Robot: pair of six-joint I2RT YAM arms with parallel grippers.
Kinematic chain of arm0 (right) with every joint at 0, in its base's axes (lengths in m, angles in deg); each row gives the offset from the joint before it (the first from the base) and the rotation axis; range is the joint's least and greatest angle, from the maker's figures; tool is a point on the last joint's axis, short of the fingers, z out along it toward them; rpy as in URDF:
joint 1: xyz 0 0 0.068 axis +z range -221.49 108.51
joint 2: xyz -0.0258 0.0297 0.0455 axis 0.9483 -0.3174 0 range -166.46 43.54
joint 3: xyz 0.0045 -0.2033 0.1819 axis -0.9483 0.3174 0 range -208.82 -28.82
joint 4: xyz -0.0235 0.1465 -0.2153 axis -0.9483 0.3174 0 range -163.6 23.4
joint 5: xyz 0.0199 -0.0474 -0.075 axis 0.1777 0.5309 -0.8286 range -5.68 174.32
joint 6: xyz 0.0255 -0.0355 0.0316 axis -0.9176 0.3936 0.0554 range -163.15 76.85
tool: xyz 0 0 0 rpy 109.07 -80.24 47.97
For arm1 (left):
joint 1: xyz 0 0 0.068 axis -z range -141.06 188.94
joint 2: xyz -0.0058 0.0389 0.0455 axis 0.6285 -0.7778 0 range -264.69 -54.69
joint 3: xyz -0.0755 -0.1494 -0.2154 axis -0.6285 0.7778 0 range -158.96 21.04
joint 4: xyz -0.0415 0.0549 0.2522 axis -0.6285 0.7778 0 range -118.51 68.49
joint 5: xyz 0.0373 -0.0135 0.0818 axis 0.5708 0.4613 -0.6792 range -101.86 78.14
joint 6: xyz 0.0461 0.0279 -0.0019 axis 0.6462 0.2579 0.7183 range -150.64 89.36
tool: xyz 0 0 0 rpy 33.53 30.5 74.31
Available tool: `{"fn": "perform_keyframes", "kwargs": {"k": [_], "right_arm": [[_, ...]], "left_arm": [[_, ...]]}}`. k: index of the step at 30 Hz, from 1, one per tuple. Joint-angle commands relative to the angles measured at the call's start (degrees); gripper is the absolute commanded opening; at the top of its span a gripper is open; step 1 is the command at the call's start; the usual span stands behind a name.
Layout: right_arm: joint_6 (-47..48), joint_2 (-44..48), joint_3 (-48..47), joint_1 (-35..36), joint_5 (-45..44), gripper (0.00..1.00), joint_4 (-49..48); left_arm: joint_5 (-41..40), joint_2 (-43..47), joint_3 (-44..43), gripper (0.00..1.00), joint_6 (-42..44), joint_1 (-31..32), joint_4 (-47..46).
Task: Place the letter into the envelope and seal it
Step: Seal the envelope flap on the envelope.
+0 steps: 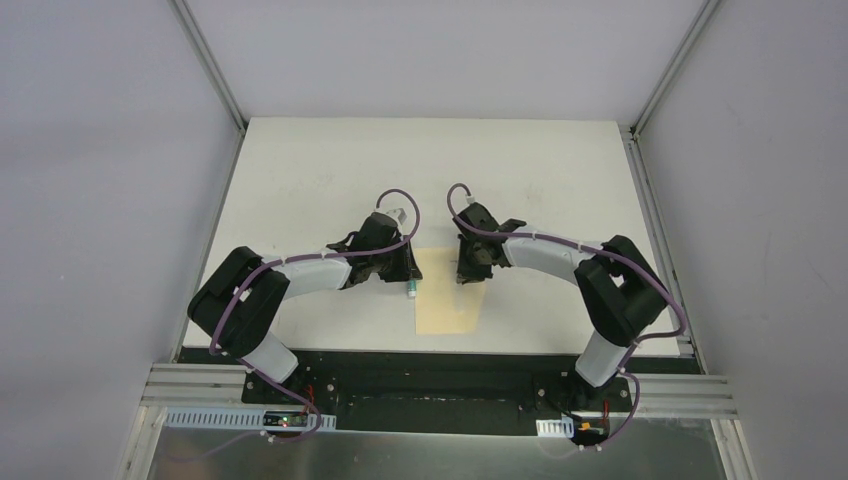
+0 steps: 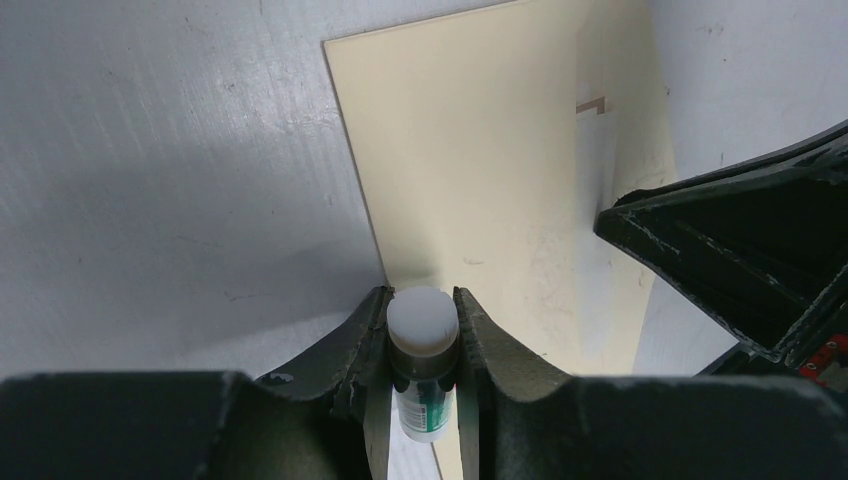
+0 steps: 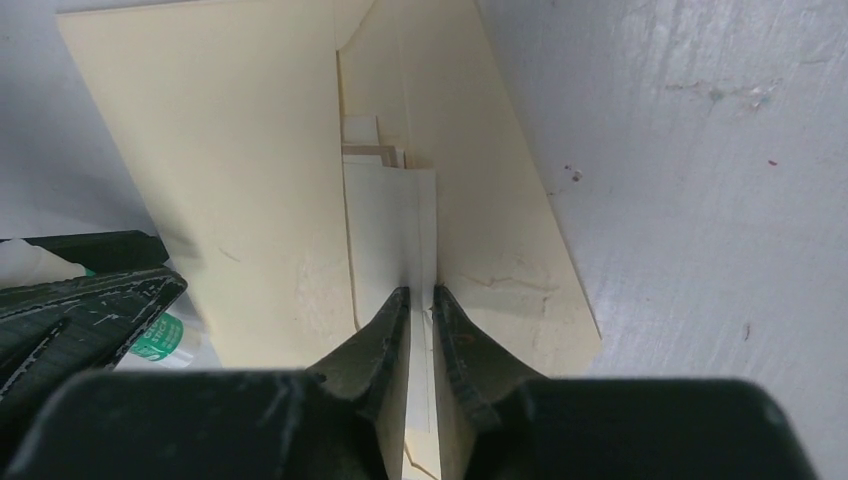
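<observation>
The yellow-tan envelope (image 1: 447, 300) lies flat on the table between both arms, and also shows in the left wrist view (image 2: 470, 170). My left gripper (image 1: 410, 276) is at its left edge, shut on a small white-green glue tube (image 2: 424, 330) with its white tip pointing out over the envelope. My right gripper (image 3: 421, 300) is over the envelope's far end (image 1: 468, 272), shut on a thin pale paper fold (image 3: 395, 225) that stands up from the envelope (image 3: 230, 170); it looks like the letter. The letter shows as a white sheet partly in the envelope.
The white table (image 1: 300, 180) has grey walls on three sides and metal rails at its left and right edges. The right gripper's black body (image 2: 740, 260) is close beside the left gripper over the envelope. The arm bases stand at the near edge.
</observation>
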Motion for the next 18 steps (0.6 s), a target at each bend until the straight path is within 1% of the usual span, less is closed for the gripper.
{"fn": "perform_keyframes", "kwargs": {"k": [1,15,18], "right_arm": [[-0.93,-1.23,-2.29,1.35,-0.66,0.15,-1.36],[-0.93,-3.15,-5.29,3.24,-0.87,0.14,-0.73],[-0.37,-1.98,-5.88,3.21,-2.14,0.17,0.5]], "left_arm": [[-1.28,0.21,1.23,0.0,-0.25,0.57,-0.98],[-1.19,0.08,1.4,0.0,-0.69,0.64,-1.48],[-1.77,0.24,1.4,0.0,-0.61,0.64,-1.02]]}}
